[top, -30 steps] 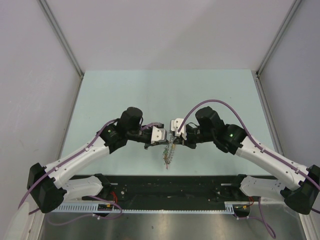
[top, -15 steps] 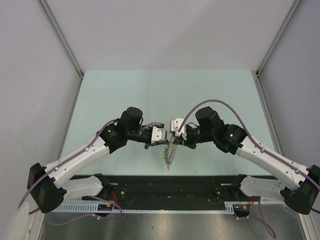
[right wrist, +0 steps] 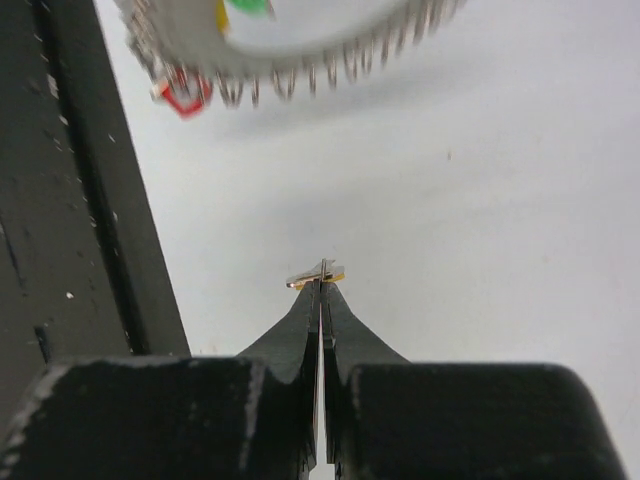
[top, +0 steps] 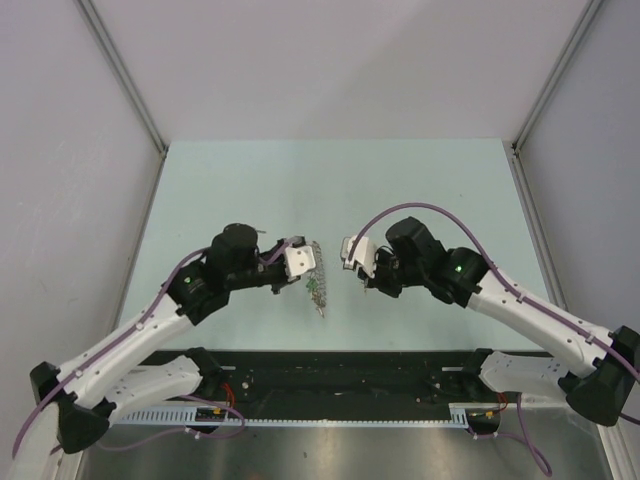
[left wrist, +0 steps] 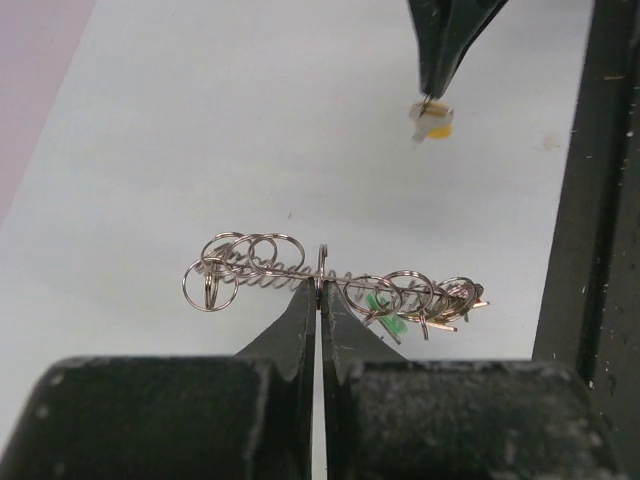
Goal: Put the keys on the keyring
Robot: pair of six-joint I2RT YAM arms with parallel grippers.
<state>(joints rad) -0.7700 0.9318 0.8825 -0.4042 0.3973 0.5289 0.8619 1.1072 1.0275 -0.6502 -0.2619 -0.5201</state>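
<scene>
Change: your arms have pulled apart.
Left gripper (left wrist: 320, 292): clamped on keyring (left wrist: 255, 266).
Right gripper (right wrist: 322, 283): pinching yellow-tagged key (left wrist: 431, 119).
Room: bare table (top: 420, 190) beyond; black rail (top: 340, 375) near.

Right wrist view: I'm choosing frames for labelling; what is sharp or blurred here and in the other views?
Right wrist: the keyring at the top is out of focus, with a soft shadow below it; the key pinched in the right gripper is sharp. Left wrist: keyring sharp, base of left gripper blurred. Top external: even light, keyring tiny.
</scene>
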